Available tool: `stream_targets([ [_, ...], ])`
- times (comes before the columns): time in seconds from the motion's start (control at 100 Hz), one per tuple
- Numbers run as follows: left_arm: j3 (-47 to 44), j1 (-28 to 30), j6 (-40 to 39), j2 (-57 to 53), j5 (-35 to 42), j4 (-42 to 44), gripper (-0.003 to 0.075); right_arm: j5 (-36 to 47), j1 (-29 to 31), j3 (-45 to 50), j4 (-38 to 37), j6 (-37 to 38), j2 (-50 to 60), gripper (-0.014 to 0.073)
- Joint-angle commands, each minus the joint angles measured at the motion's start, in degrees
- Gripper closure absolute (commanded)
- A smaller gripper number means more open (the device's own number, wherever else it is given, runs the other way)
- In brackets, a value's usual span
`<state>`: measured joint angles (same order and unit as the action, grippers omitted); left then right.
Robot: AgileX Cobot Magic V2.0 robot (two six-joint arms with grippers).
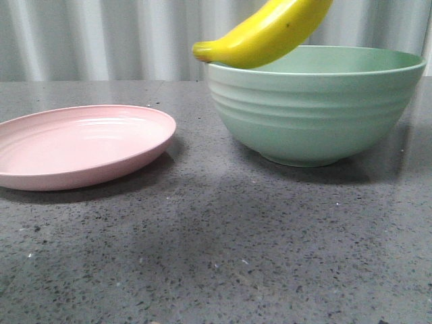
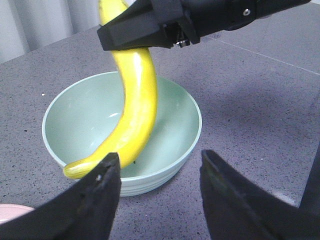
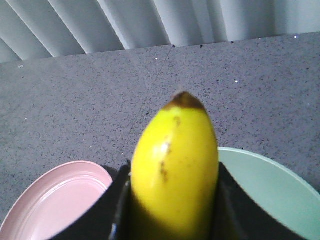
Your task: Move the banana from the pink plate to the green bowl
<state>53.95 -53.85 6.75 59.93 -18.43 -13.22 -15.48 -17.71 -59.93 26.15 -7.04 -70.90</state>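
Observation:
The yellow banana [image 1: 270,32] hangs in the air over the left rim of the green bowl [image 1: 314,108], its lower tip past the rim toward the pink plate [image 1: 81,145]. My right gripper [image 3: 175,200] is shut on the banana [image 3: 175,165]; in the left wrist view its black fingers [image 2: 145,30] clamp the banana [image 2: 135,100] above the bowl [image 2: 165,145]. The pink plate is empty; it also shows in the right wrist view [image 3: 55,200]. My left gripper [image 2: 160,185] is open and empty, on the near side of the bowl.
The grey speckled table [image 1: 216,256] carries the plate at left and the bowl at right. A pale corrugated wall [image 1: 101,34] stands behind. The bowl's inside [image 2: 90,115] holds nothing.

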Motion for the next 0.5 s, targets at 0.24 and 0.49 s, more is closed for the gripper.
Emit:
stream_targets([
  [0.24, 2.0, -0.2, 0.1, -1.1, 4.1, -0.8, 0.0384, 6.8, 0.2, -1.8, -2.1, -0.5, 0.3, 0.0221],
  [0.49, 2.0, -0.2, -0.6, -1.1, 5.4, -0.8, 0.0384, 7.3, 0.2, -1.8, -2.3, -0.5, 0.3, 0.0217],
])
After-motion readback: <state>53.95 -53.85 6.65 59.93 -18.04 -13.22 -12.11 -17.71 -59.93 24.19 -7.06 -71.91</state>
